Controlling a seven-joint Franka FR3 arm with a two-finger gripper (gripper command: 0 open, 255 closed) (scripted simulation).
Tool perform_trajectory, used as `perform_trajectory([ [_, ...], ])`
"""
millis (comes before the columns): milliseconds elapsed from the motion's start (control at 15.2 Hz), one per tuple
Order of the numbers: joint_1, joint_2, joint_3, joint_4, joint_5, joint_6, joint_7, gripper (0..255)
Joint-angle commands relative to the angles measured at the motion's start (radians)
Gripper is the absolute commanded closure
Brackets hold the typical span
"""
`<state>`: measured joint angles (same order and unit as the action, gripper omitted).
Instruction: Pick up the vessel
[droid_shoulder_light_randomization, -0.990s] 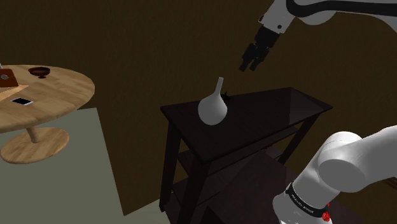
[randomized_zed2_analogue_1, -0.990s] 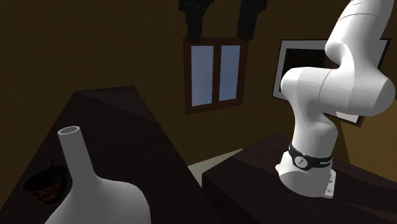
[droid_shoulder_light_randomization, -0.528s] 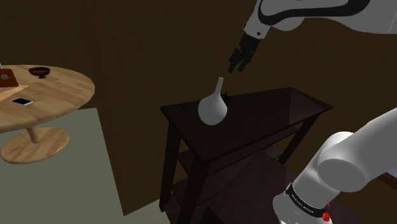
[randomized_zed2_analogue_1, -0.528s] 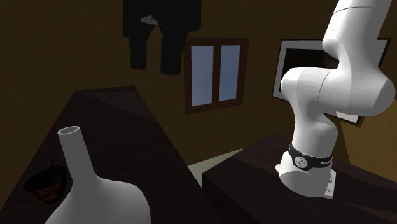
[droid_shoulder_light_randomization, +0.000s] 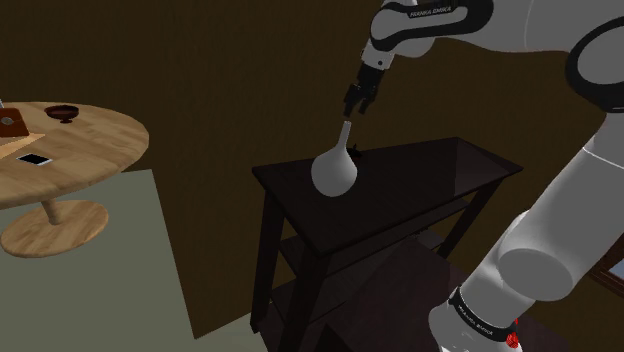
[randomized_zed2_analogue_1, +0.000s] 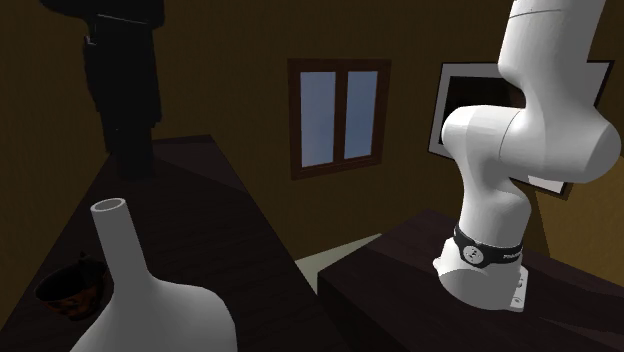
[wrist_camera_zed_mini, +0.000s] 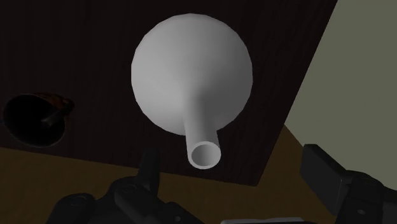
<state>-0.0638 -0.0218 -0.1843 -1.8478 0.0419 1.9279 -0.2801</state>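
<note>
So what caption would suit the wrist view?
Open black gripper poised above a white long-necked vase on a dark table.

Dark wooden desk with lower shelves under the top. On top: white round-bellied vase, upright, narrow neck, near the edge at the shoulder view's left. Small dark bowl just beside it, not touching.

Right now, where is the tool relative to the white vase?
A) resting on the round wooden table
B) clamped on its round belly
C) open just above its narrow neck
C: the tool hangs over the white vase, its fingers apart on either side of the neck's mouth without touching it.
</note>
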Motion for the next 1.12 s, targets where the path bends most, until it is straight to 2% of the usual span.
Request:
perform_trajectory([
  [0, -0.006, 0.083, -0.007, 0.068, 0.009, 0.003, -0.020, 0],
  [528, -0.008, 0.105, -0.006, -0.010, 0.014, 0.101, -0.028, 0],
  [660, -0.008, 0.105, -0.006, -0.010, 0.014, 0.101, -0.027, 0],
  [726, -0.007, 0.105, -0.006, -0.009, 0.014, 0.101, -0.027, 255],
  [1056, -0.007, 0.105, -0.006, -0.009, 0.014, 0.101, -0.027, 255],
])
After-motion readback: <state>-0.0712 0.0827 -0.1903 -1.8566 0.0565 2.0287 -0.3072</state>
